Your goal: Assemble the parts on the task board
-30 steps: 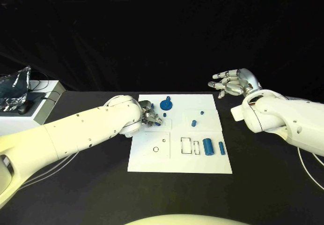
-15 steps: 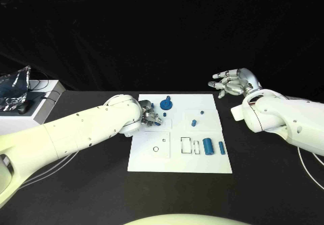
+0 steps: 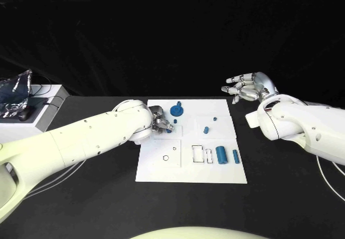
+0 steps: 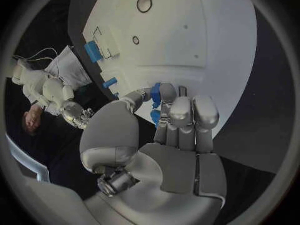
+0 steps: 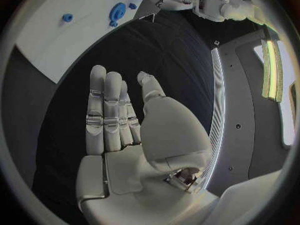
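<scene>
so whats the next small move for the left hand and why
Probably lower the left hand to seat the small blue part it pinches: it hovers over the task board's left side, with blue parts already standing nearby. The right hand is open, off the board.

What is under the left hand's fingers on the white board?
The silver left hand holds a small blue part at its fingertips over the white task board. Its fingers cover most of the part and the board directly beneath, so any slot there is hidden.
</scene>
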Robot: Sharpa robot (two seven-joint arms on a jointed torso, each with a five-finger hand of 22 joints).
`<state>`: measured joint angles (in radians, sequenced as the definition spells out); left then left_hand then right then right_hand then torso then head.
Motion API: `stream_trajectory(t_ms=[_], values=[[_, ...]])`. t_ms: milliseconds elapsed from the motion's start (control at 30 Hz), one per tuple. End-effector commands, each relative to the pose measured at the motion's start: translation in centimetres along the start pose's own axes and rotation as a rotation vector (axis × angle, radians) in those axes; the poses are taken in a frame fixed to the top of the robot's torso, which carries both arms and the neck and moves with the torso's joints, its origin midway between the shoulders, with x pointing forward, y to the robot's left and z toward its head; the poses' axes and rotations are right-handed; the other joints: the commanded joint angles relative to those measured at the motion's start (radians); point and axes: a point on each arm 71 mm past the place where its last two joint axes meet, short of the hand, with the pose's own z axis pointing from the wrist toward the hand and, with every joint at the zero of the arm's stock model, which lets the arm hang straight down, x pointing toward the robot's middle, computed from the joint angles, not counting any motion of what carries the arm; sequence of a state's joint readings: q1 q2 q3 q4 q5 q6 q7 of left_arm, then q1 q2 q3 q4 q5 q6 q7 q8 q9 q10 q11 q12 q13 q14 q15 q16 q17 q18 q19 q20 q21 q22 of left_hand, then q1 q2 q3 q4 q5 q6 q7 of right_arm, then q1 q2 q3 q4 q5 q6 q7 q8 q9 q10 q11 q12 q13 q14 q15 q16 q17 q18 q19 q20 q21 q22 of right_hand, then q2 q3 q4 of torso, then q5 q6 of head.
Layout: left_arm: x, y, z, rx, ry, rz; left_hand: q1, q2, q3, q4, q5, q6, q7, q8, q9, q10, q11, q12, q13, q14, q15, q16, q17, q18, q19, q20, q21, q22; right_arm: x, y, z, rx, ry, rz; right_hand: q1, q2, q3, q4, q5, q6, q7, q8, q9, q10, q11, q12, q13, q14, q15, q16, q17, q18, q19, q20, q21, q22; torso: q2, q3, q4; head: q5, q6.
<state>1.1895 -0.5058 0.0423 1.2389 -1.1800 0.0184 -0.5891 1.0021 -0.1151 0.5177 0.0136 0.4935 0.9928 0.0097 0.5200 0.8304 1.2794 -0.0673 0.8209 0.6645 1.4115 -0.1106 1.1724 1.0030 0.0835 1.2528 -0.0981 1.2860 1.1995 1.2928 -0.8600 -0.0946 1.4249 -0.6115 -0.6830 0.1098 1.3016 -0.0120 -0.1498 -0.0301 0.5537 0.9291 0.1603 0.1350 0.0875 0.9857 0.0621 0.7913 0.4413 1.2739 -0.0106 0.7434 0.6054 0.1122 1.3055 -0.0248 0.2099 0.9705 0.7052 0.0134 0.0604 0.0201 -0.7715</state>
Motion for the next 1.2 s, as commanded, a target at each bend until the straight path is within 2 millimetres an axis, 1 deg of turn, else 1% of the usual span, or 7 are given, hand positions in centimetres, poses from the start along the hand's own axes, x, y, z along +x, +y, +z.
stream_trajectory(t_ms=[33, 233, 333, 433, 533, 800, 1200], values=[[0.56, 0.04, 0.13, 0.001, 0.009, 0.014, 0.029, 0.021, 0.136, -0.132, 0.004, 0.006, -0.003, 0.000, -0.002, -0.003, -0.003, -0.004, 0.001, 0.004, 0.002, -0.004, -0.001, -0.007, 0.008, 0.000, -0.002, 0.003, 0.14, 0.13, -0.02, -0.015, 0.014, -0.002, -0.004, 0.005, -0.003, 0.002, 0.002, 0.004, 0.006, -0.003, -0.001, -0.001, -0.002, -0.003, -0.001, 0.000, -0.001, -0.003, 0.000, -0.009, -0.005, 0.000, 0.010, -0.010, 0.000, 0.0006, 0.0004, -0.001, -0.002], [0.61, 0.10, -0.08, 0.008, -0.002, 0.013, 0.029, 0.019, 0.139, -0.133, 0.006, 0.006, -0.003, 0.000, -0.001, -0.001, -0.004, -0.004, 0.001, 0.004, 0.002, -0.003, -0.001, -0.007, 0.009, -0.001, -0.004, 0.004, 0.11, 0.10, -0.02, -0.014, 0.013, -0.002, -0.004, 0.005, -0.003, 0.002, 0.002, 0.004, 0.006, -0.003, -0.001, -0.001, -0.002, -0.003, -0.001, 0.000, -0.001, -0.003, 0.000, -0.009, -0.005, 0.000, 0.010, -0.010, -0.001, 0.0007, -0.0003, -0.001, -0.003], [0.63, 0.17, -0.20, 0.011, -0.004, 0.013, 0.027, 0.017, 0.147, -0.135, 0.008, 0.007, -0.003, 0.002, 0.000, 0.000, -0.004, -0.005, 0.000, 0.005, 0.001, -0.002, 0.000, -0.007, 0.010, -0.001, -0.005, 0.007, 0.08, 0.07, -0.03, -0.014, 0.012, -0.003, -0.004, 0.005, -0.003, 0.002, 0.002, 0.004, 0.006, -0.003, -0.001, -0.001, -0.002, -0.003, -0.001, 0.000, -0.001, -0.003, 0.000, -0.009, -0.005, 0.000, 0.010, -0.010, -0.001, 0.0000, 0.0008, -0.003, -0.005], [0.64, 0.19, -0.26, 0.013, -0.008, 0.011, 0.027, 0.017, 0.147, -0.135, 0.008, 0.007, -0.003, 0.002, 0.000, 0.000, -0.004, -0.005, 0.000, 0.005, 0.001, -0.002, 0.000, -0.007, 0.010, -0.001, -0.005, 0.007, 0.07, 0.05, -0.03, -0.014, 0.012, -0.003, -0.004, 0.005, -0.003, 0.002, 0.002, 0.004, 0.006, -0.003, -0.001, -0.001, -0.002, -0.003, -0.001, 0.000, -0.001, -0.003, 0.000, -0.009, -0.005, 0.000, 0.010, -0.010, -0.001, 0.0001, 0.0014, -0.002, -0.004], [0.63, 0.18, -0.29, 0.015, -0.014, 0.012, 0.027, 0.017, 0.147, -0.135, 0.008, 0.007, -0.003, 0.002, 0.000, 0.000, -0.004, -0.005, 0.000, 0.005, 0.001, -0.002, 0.000, -0.007, 0.010, -0.001, -0.005, 0.007, 0.10, 0.04, -0.03, -0.014, 0.013, -0.002, -0.004, 0.005, -0.003, 0.002, 0.002, 0.004, 0.006, -0.003, -0.001, -0.001, -0.002, -0.003, -0.001, 0.000, -0.001, -0.003, 0.000, -0.009, -0.005, 0.000, 0.010, -0.010, -0.001, -0.0005, 0.0005, -0.001, -0.003], [0.55, 0.17, -0.28, 0.016, -0.033, 0.034, 0.026, 0.018, 0.150, -0.134, 0.006, 0.007, -0.003, 0.002, 0.000, 0.001, -0.004, -0.005, -0.001, 0.004, 0.001, -0.004, -0.002, -0.007, 0.010, -0.001, -0.007, 0.008, 0.13, -0.01, -0.04, -0.013, 0.014, -0.002, -0.004, 0.005, -0.003, 0.002, 0.002, 0.004, 0.006, -0.003, -0.001, -0.001, -0.002, -0.003, -0.001, 0.000, -0.001, -0.003, 0.000, -0.009, -0.005, 0.000, 0.010, -0.010, -0.001, 0.0000, 0.0013, 0.000, -0.004], [0.43, 0.34, -0.24, 0.011, -0.051, 0.047, 0.027, 0.021, 0.147, -0.133, 0.004, 0.006, -0.003, 0.002, 0.000, 0.000, -0.004, -0.006, -0.001, 0.004, 0.002, -0.004, -0.003, -0.007, 0.011, 0.000, -0.008, 0.010, 0.18, -0.06, -0.05, -0.011, 0.015, -0.002, -0.004, 0.005, -0.003, 0.002, 0.002, 0.004, 0.006, -0.003, -0.001, -0.001, -0.002, -0.003, -0.001, 0.000, -0.001, -0.003, 0.000, -0.009, -0.005, 0.000, 0.010, -0.010, -0.001, 0.0001, -0.0005, 0.001, -0.005]])
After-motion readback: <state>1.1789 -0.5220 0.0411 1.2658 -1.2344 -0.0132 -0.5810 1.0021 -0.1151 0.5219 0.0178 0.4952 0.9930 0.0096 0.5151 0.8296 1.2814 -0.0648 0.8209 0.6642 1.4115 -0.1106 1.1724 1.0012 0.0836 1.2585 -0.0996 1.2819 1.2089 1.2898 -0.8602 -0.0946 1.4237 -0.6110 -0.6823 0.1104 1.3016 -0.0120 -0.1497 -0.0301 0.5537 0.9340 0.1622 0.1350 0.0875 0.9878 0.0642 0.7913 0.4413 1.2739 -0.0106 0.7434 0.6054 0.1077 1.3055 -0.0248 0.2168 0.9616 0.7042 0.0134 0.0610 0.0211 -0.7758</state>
